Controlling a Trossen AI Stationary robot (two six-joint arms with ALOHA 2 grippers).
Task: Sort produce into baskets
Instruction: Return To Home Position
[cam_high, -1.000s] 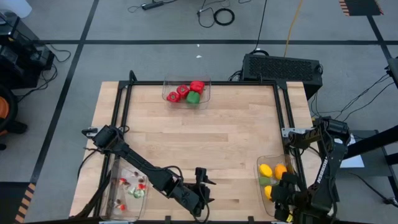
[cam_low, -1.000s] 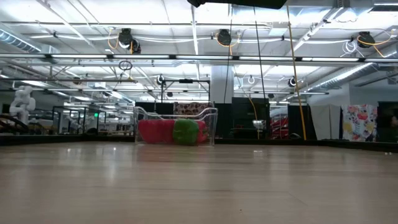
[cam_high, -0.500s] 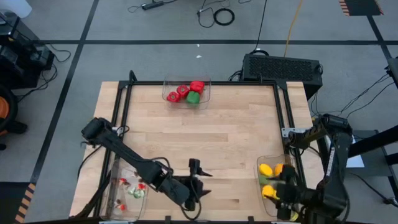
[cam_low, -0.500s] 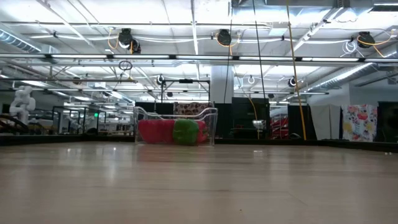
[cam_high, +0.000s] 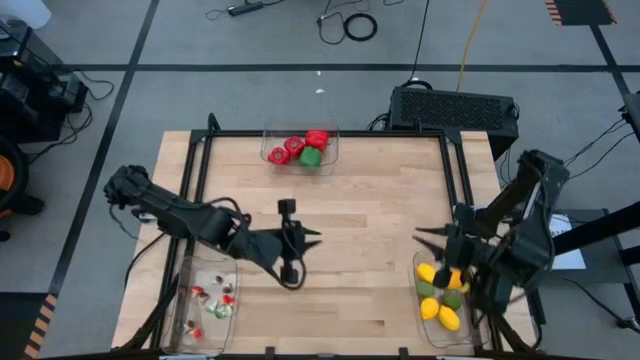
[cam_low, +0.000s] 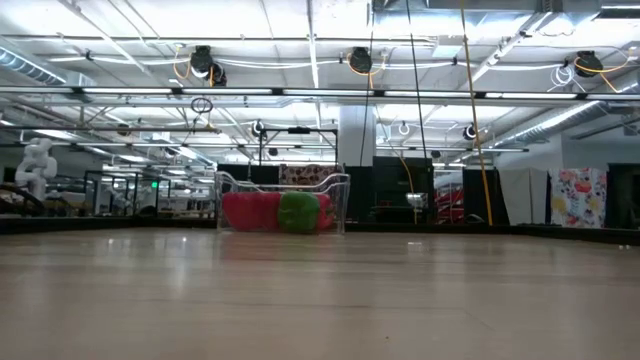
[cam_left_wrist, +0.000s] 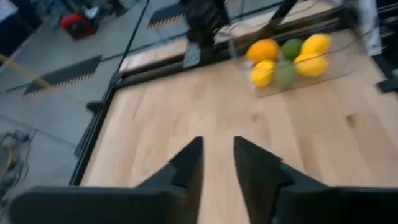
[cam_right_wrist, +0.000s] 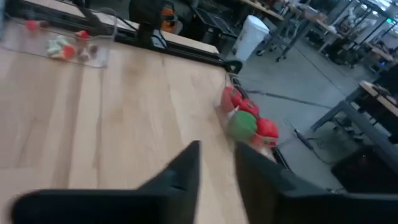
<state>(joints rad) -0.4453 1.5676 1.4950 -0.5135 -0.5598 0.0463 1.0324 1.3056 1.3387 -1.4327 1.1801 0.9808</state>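
High view: the left gripper (cam_high: 303, 236) hangs over bare table (cam_high: 370, 215) at 7 o'clock, fingers narrowly apart. The right gripper (cam_high: 428, 237) sits at 4 o'clock, partly covering the citrus bin (cam_high: 424, 318).

Low view: only the pepper bin (cam_low: 283, 203) shows, at 12 o'clock.

Left wrist view: fingers (cam_left_wrist: 189, 163) slightly parted, empty.

Right wrist view: fingers (cam_right_wrist: 186, 167) slightly parted; small-bits bin (cam_right_wrist: 56, 42) blurred.

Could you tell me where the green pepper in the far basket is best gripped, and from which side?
Judging from above: grip the green pepper across its rounded body, coming straight down. The clear basket walls block side approaches, and red peppers crowd its far side, so a pincer should close along the free near edge.
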